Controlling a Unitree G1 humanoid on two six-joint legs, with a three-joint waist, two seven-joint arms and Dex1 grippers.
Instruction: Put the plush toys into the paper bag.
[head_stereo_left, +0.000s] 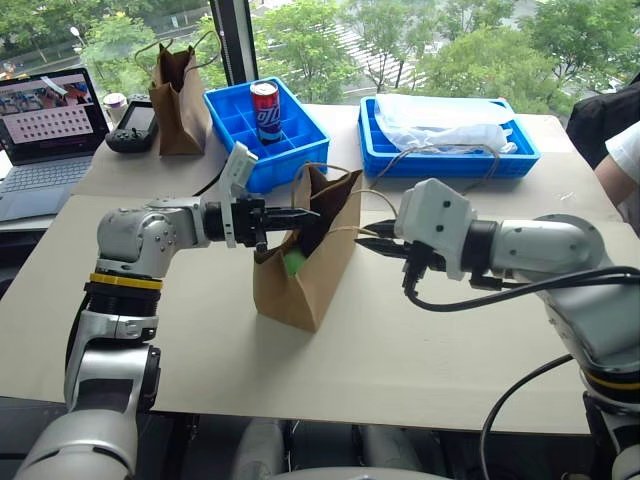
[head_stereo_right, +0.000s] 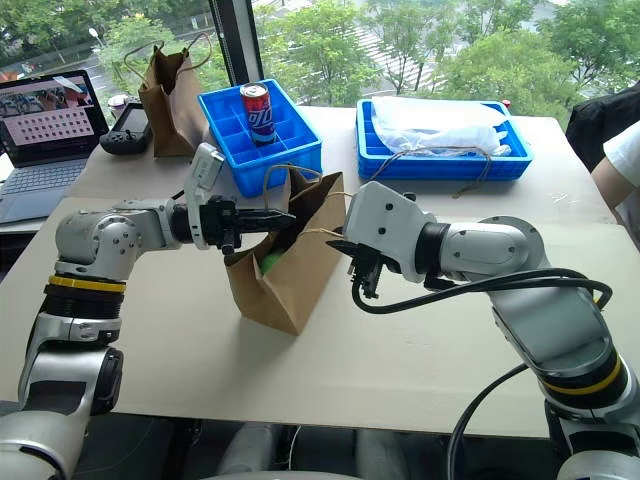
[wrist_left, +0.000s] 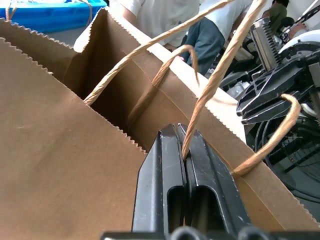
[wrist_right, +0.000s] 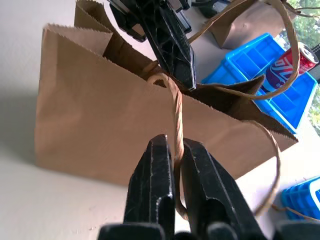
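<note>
Both my grippers, left and right, are at the paper bag's cord handles, bag mouth between them, green plush toy inside.

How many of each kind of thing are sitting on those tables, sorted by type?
Paper bags: 2, the large paper bag and a smaller bag
Blue trays: 2
Soda cans: 1
Laptops: 1
Handheld controllers: 1
Green plush toys inside the bag: 1
Total: 8
</note>
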